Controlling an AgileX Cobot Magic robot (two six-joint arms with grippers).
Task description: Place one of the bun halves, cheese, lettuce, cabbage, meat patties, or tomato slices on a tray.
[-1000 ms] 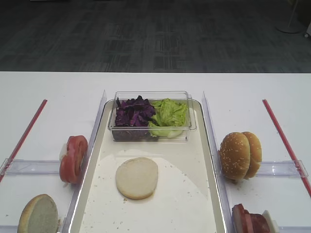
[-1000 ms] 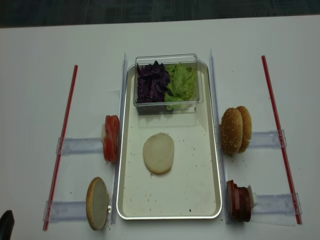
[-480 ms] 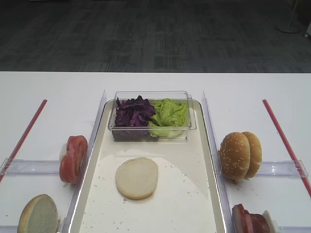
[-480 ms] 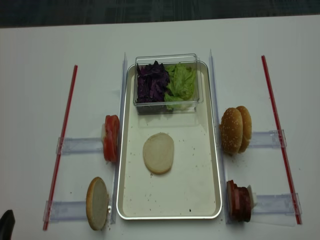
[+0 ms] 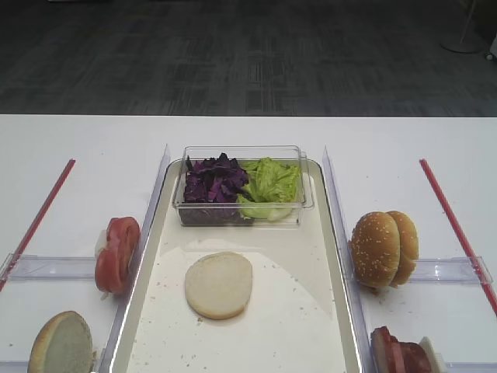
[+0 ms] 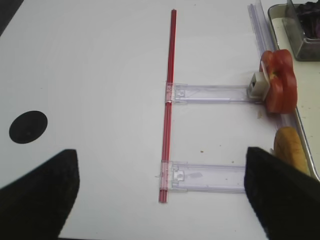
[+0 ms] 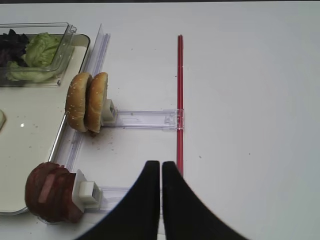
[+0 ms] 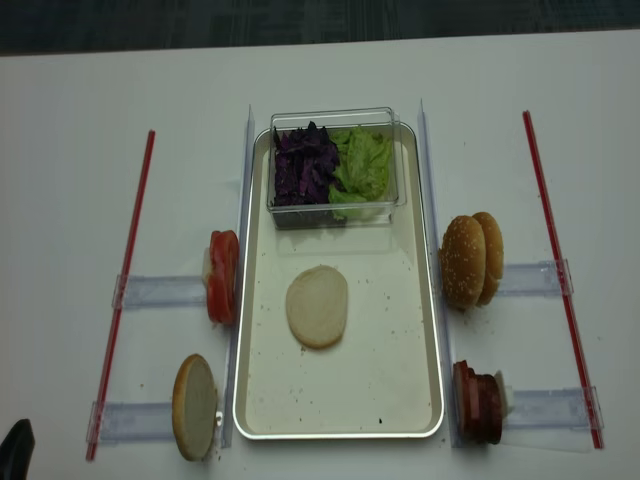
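Observation:
A plain bun half (image 5: 219, 284) (image 8: 317, 306) lies flat in the middle of the tray (image 5: 287, 318) (image 8: 390, 385). Lettuce (image 5: 269, 183) and purple cabbage (image 5: 212, 180) fill the clear tub at the tray's far end. Tomato slices (image 5: 117, 253) (image 6: 279, 80) stand on edge left of the tray. Meat patties (image 8: 477, 402) (image 7: 49, 197) stand at its right. No cheese shows. My left gripper (image 6: 160, 155) hangs open and empty over the table far left of the tray. My right gripper (image 7: 160, 164) is part open and empty, right of the patties.
Two sesame buns (image 5: 384, 249) (image 7: 87, 102) stand on a clear holder right of the tray. Another bun half (image 8: 195, 405) (image 6: 290, 150) stands on edge at the near left. Red strips (image 8: 125, 270) (image 8: 558, 270) and clear rails flank the tray.
My left gripper at the overhead view's bottom left corner has slipped slightly lower. No food has moved.

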